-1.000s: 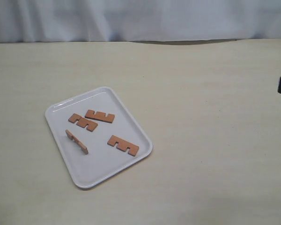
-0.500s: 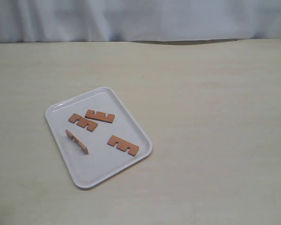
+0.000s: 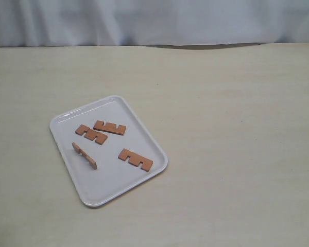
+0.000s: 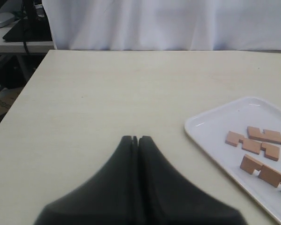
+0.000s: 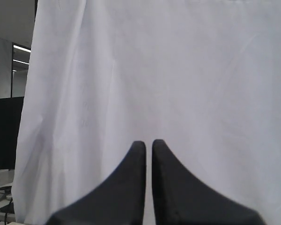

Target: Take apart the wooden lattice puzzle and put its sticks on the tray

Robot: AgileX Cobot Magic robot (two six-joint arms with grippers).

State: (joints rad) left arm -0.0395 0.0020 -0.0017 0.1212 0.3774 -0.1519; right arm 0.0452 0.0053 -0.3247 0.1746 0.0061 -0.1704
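Well, there is no lattice left to pull at: I can see no two sticks locked together. All four sticks [image 3: 109,127] lie inside the tray [image 3: 113,180], which sits on the table [image 3: 237,128] left of middle in the exterior view, its long axis running from far left to near right. Two sticks lie close together toward the far end. A third lies alone near the right rim, and the fourth, by the left rim, seems to stand up on its edge rather than flat. None overhangs the rim.

The left gripper [image 4: 138,138] has its fingers pressed together with nothing between them. It hangs over bare table, with the tray [image 4: 210,131] and its sticks [image 4: 253,144] ahead and off to one side, well apart from the tips. The right gripper [image 5: 148,143] is all but closed, with only a thin slit showing between its fingers, and it holds nothing. It faces the white curtain [image 5: 178,70], with neither tray nor table in its view. Neither gripper shows in the exterior view.

To my eye the job looks finished. If the tilted stick wanted laying flat, the left arm is the nearer one, since the tray is on its side of the table.
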